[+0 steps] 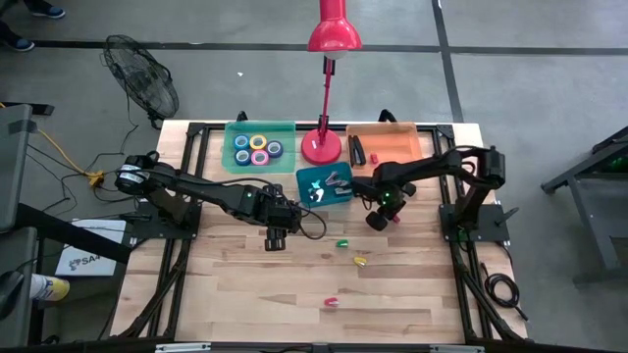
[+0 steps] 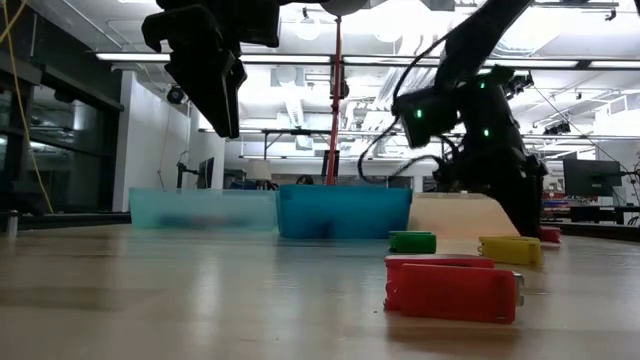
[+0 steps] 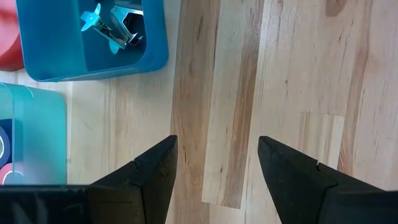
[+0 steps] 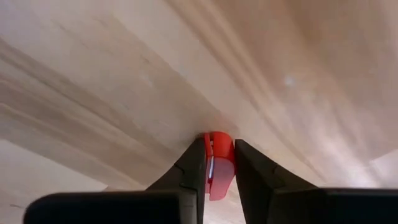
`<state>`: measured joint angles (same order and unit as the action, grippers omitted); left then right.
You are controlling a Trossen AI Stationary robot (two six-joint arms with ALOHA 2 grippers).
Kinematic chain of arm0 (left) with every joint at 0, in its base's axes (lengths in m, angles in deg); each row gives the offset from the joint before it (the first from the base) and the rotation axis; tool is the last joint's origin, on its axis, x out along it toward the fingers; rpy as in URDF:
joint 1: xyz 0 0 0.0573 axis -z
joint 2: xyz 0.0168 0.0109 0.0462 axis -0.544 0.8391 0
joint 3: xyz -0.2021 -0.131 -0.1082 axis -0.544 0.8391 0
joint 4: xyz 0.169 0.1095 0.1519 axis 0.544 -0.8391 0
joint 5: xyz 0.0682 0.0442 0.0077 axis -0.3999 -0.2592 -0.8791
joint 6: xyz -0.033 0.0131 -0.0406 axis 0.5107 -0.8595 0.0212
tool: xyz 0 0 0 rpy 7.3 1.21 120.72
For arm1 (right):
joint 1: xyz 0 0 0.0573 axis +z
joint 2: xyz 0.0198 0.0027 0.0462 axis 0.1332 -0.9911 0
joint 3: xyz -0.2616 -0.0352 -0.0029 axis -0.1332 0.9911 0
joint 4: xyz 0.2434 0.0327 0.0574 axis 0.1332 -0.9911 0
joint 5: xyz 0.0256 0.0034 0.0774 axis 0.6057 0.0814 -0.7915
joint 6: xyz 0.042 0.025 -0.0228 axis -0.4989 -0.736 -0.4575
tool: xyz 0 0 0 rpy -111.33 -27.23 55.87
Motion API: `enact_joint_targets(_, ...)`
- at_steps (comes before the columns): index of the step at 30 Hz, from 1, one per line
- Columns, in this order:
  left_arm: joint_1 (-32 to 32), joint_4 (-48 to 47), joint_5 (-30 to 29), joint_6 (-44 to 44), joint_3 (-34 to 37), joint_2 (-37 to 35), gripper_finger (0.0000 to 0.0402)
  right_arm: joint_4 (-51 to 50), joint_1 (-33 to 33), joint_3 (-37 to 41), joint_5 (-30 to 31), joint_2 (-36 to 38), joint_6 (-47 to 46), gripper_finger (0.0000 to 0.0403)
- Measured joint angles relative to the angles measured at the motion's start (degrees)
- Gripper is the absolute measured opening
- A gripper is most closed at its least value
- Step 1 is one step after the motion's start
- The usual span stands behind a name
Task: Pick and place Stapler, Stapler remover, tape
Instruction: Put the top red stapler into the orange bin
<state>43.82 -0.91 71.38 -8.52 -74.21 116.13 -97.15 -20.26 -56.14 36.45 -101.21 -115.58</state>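
Observation:
My right gripper (image 4: 219,146) points down at the table's right middle (image 1: 379,222) and is shut on a small red stapler (image 4: 219,163). My left gripper (image 3: 217,146) hangs open above bare wood left of centre (image 1: 275,240), holding nothing. A green stapler (image 1: 342,242), a yellow one (image 1: 360,261) and a red one (image 1: 332,302) lie flat on the table. Tape rolls (image 1: 258,148) lie in the pale teal tray (image 1: 235,127). Stapler removers (image 3: 112,28) lie in the blue bin (image 1: 306,194). My right gripper pinches the red stapler between its two fingers (image 4: 193,165), one on each of its flat sides (image 4: 222,149). The fingers come from above, pointing down. The stapler's far end shows just past the fingertips, down at the wood; whether it is lifted I cannot tell.
An orange bin (image 1: 392,129) at the far right holds a red stapler (image 1: 358,152). A red desk lamp (image 1: 322,145) stands between the bins. Bare wood lies along the near part of the table (image 1: 245,294).

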Motion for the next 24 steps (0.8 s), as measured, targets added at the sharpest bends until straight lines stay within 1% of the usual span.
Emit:
enact_joint_targets(3,0.0,0.03,0.0,-0.06,0.0,0.0,0.0217,-0.7,-0.02,-0.63,2.31,3.09,-0.72,0.0054)
enact_joint_targets(6,0.0,0.1,0.0,-0.13,0.0,0.0,0.0217,-0.93,-0.02,-1.91,6.62,6.46,-0.15,0.0053)
enact_joint_targets(8,0.01,0.19,0.0,-0.13,0.0,0.0,0.0217,-0.97,-0.04,-3.11,10.78,8.87,0.15,0.0053)
enact_joint_targets(11,0.01,0.36,0.0,-0.13,0.0,0.0,0.0217,-1.1,-0.8,-4.86,18.6,11.5,0.31,0.0053)
enact_joint_targets(13,0.0,0.55,-0.01,-0.13,0.0,0.0,0.0217,-0.81,-1.76,-5.84,23.79,12.56,0.35,0.0053)
enact_joint_targets(15,-0.01,0.62,0.0,-0.13,0.0,0.0,0.0217,0.08,-3.04,-6.56,27.75,13.05,1.32,0.0052)
enact_joint_targets(18,-0.01,0.64,-0.01,-0.13,0.0,0.0,0.0217,2.27,-5.55,-7.22,31.26,12.79,4.31,0.0052)
enact_joint_targets(20,0.0,0.67,-0.02,-0.13,0.0,0.0,0.0217,4.42,-7.56,-7.24,32.55,12.5,6.64,0.0052)
enact_joint_targets(24,0.01,0.64,-0.02,0.61,0.0,0.0,0.0217,6.13,-12.4,-7.26,35.6,11.22,7.42,0.0052)
